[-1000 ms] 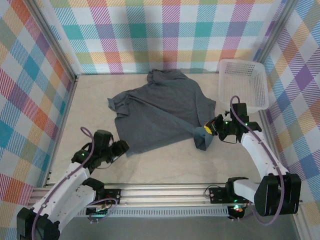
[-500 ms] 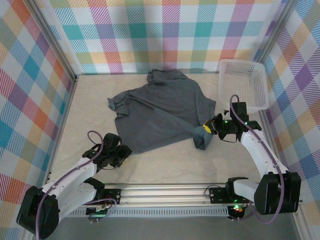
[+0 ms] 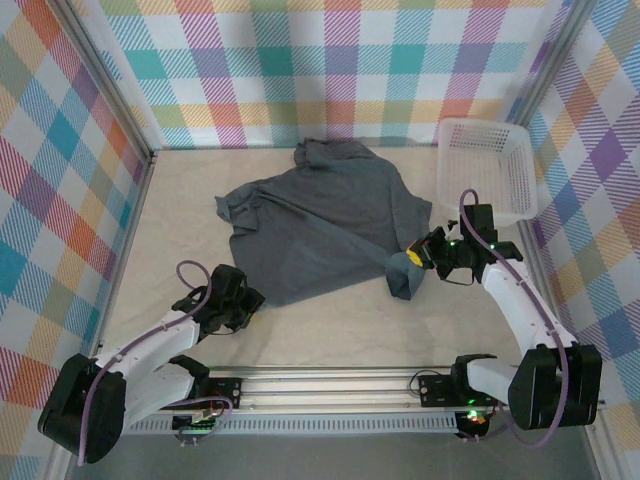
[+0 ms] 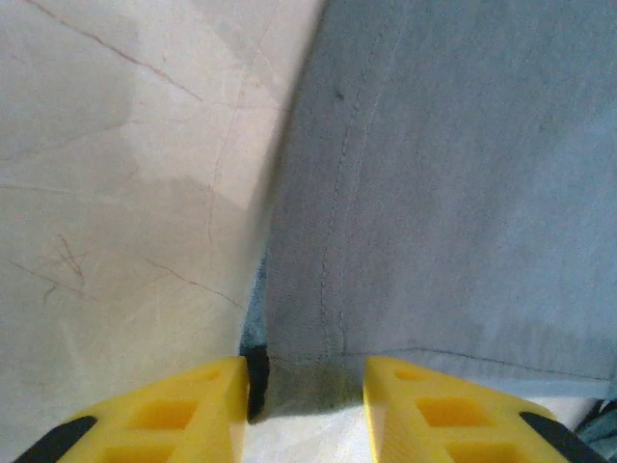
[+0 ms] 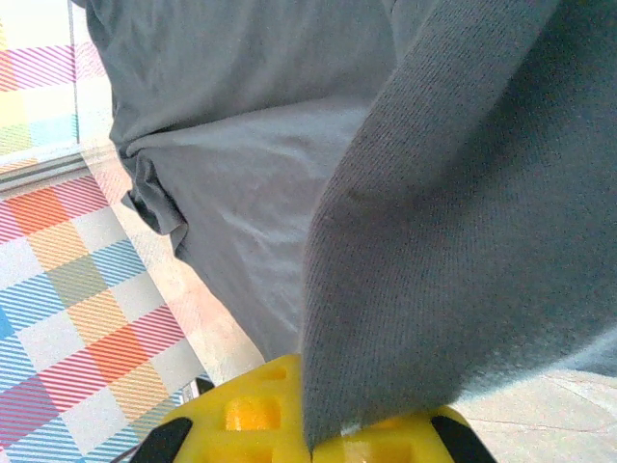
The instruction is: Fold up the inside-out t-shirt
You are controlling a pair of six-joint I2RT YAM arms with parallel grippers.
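Note:
The inside-out t-shirt (image 3: 320, 215) lies spread and rumpled on the pale table, dark slate-grey with its seams showing. My left gripper (image 3: 252, 300) sits low at the shirt's near-left hem corner. In the left wrist view its yellow fingers (image 4: 193, 395) stand apart, with the stitched corner of the t-shirt (image 4: 434, 193) lying between them at my left gripper (image 4: 307, 371). My right gripper (image 3: 415, 258) is shut on the shirt's near-right corner, and a fold hangs down from it. In the right wrist view the t-shirt (image 5: 453, 241) drapes out of the pinch at my right gripper (image 5: 310, 424).
A white plastic basket (image 3: 478, 122) stands at the back right, just beyond the right arm. Checked walls close in the table on the left, back and right. A metal rail (image 3: 330, 385) with the arm bases runs along the near edge.
My left arm has lowered and reached forward to the shirt's near-left corner, and its jaws have narrowed around the hem. The right arm and its held corner have stayed put.

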